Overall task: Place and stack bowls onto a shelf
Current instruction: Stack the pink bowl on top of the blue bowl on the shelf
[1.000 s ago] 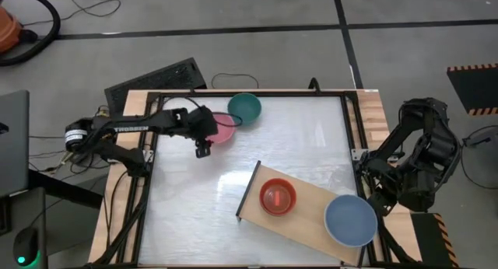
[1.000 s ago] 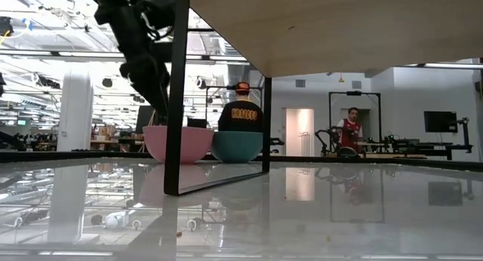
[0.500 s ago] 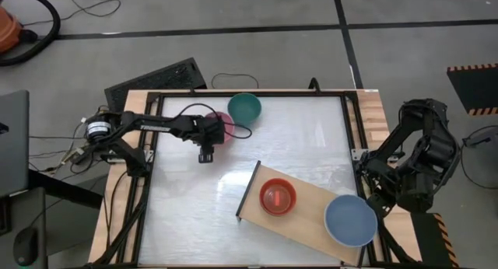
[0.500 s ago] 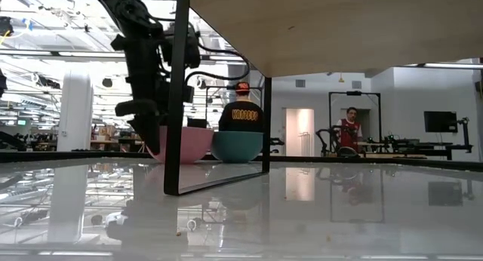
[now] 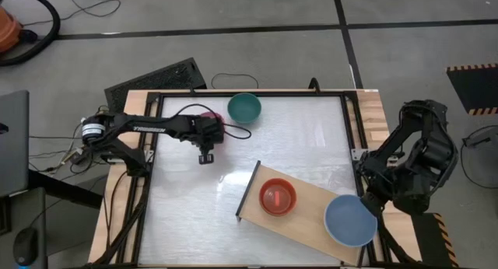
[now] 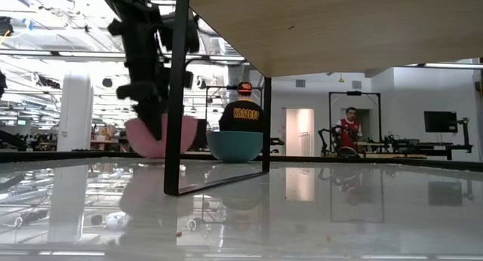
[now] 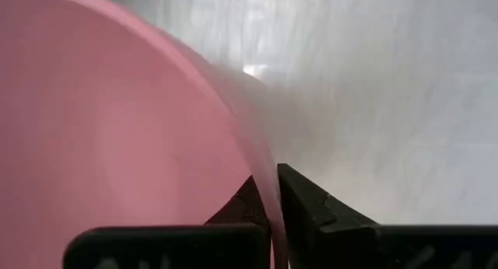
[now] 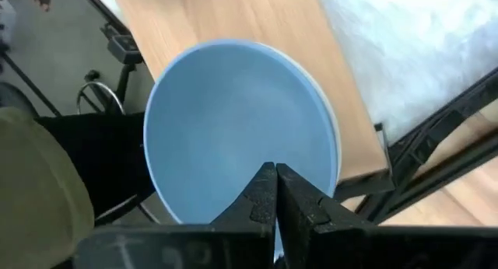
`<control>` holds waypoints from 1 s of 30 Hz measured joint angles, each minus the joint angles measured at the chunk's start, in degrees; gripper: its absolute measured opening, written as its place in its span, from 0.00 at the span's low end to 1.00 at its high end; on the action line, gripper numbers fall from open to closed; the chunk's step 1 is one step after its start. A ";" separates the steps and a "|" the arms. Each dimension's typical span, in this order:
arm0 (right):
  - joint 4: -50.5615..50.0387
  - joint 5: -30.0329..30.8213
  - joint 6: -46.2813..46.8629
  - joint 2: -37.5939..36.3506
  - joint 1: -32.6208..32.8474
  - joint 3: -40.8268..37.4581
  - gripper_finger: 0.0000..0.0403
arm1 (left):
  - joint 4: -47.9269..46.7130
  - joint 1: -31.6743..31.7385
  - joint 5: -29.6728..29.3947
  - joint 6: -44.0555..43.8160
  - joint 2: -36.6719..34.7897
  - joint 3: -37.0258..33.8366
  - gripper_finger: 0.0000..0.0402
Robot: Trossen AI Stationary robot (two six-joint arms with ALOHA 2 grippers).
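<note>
My left gripper [image 5: 207,137] is shut on the pink bowl [image 6: 162,136], which the wrist mostly hides in the high view [image 5: 210,116]. The teal bowl [image 5: 244,107] rests on its base at the far edge, a little apart from the pink one. The light-wood shelf [image 5: 311,214], with its dark edge [image 5: 247,190], holds a red bowl [image 5: 277,197] and the blue-grey bowl [image 5: 350,221]. My right gripper [image 8: 275,169] is shut above the blue-grey bowl [image 8: 233,129], near its rim. I see no touch there. My left gripper pinches the pink bowl's rim [image 7: 261,164] on its near side, one finger inside the bowl and one outside. The fingers come from above, pointing down. In the low view the bowl is about level, its base just clear of the table.
The shelf's dark frame [image 6: 177,102] stands in front of the bowls in the low view. A black keyboard [image 5: 156,81] lies beyond the far left corner. There is free tabletop at the near left [image 5: 187,214]. People [image 6: 241,110] are in the room behind.
My left gripper has come down over the pink bowl and taken hold of its rim. The bowl has moved toward the table's left, away from the teal bowl, and risen a little. My right arm has shifted slightly toward the blue-grey bowl.
</note>
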 joint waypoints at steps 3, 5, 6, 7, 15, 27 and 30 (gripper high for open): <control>-0.87 4.54 -1.24 -0.02 0.00 0.00 0.06 | -2.51 -1.29 0.18 0.74 -3.23 2.82 0.00; -0.84 9.30 -3.63 -0.04 -0.52 0.00 0.08 | -4.75 -2.28 1.59 2.20 -6.04 5.28 0.00; 0.02 11.95 -5.82 -0.05 -1.14 0.00 0.10 | -6.05 -2.79 2.40 3.09 -7.46 6.51 0.00; 1.11 14.42 -8.86 -0.07 -2.04 0.00 0.12 | -7.62 -3.25 3.76 3.95 -8.95 7.87 0.00; 14.00 24.18 -40.49 -0.22 -16.27 0.00 0.26 | -11.24 -3.72 35.16 7.20 -19.81 19.14 0.00; 58.55 -4.30 -86.00 1.14 -48.51 -0.02 0.56 | 17.89 -4.32 77.02 -14.26 -20.69 26.34 0.00; 68.07 -11.83 -90.18 3.32 -52.88 0.15 0.57 | 23.88 -5.81 78.51 -18.28 -20.10 26.23 0.00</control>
